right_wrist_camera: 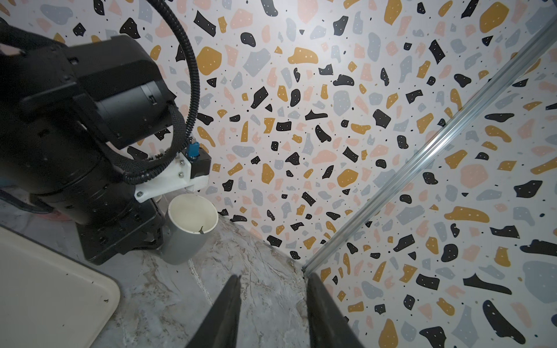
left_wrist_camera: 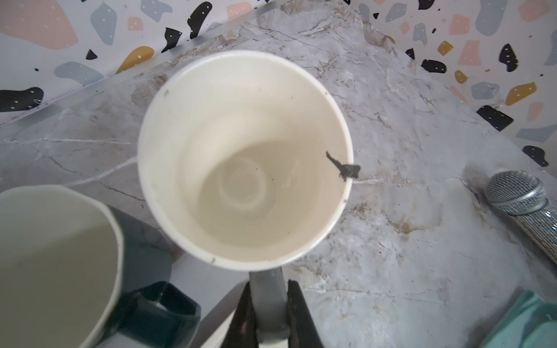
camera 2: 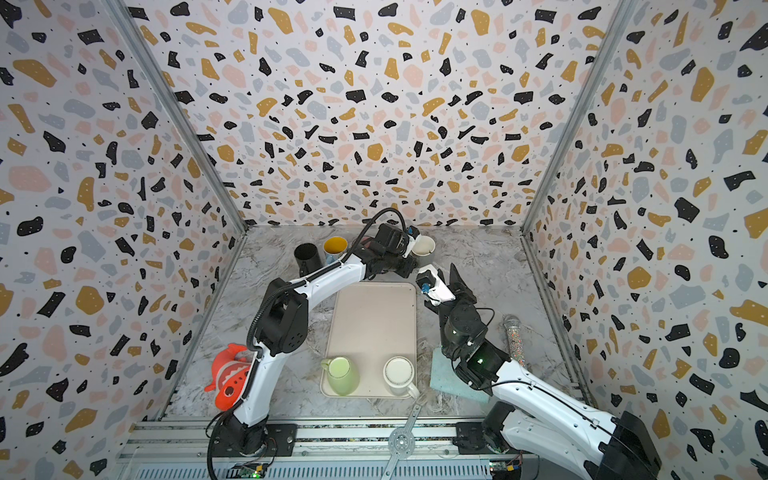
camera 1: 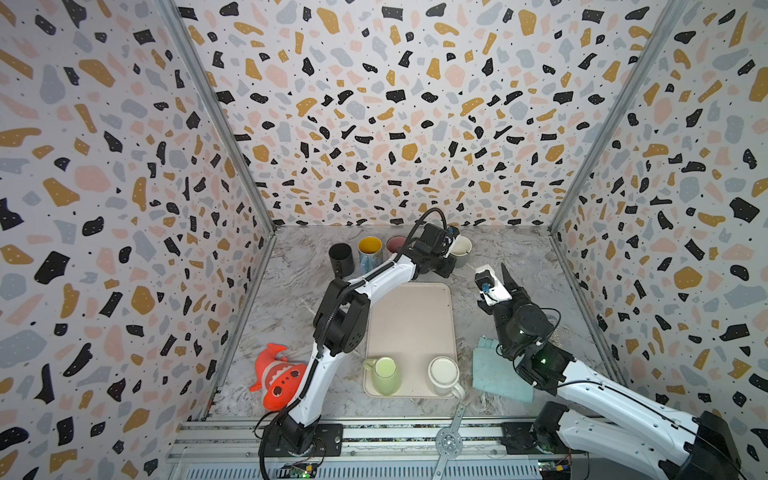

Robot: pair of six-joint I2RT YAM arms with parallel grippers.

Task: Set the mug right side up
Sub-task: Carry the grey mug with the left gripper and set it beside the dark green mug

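Far to the left of the left jaws, toward the front of the table (camera 1: 291, 299), a red toy fish (camera 1: 274, 376) is seen lying beside the left arm. Just left of the left jaws, three mugs are stood in a row at the back of the table: a black mug (camera 1: 340, 257), a yellow-lined mug (camera 1: 370, 249) and a pink-lined mug (camera 1: 394, 243), the last partly hidden by the arm.

The left jaws are closed narrowly on the handle (left_wrist_camera: 268, 301) of the grey mug (left_wrist_camera: 244, 156), which is pinched from both sides in the left wrist view. The grey mug is held just ahead of these jaws, mouth upward and white inside showing, at the back of the table near the rear wall. Whether its base touches the table cannot be told. A dark scrap (left_wrist_camera: 346, 170) is seen on its rim.

To the left of the left jaws and nearer the front, a beige tray (camera 1: 409, 316) is laid, with a green mug (camera 1: 384, 376) and a white mug (camera 1: 444, 374) stood on its front end.

The right jaws are held moderately apart with nothing between them, in the air to the right of the grey mug, near it but not touching, and are pointed toward the rear right corner. Back along the right arm from these jaws, a teal cloth (camera 1: 498, 374) is spread beside the tray. To their right a glittering microphone (camera 2: 515, 340) is laid on the table.
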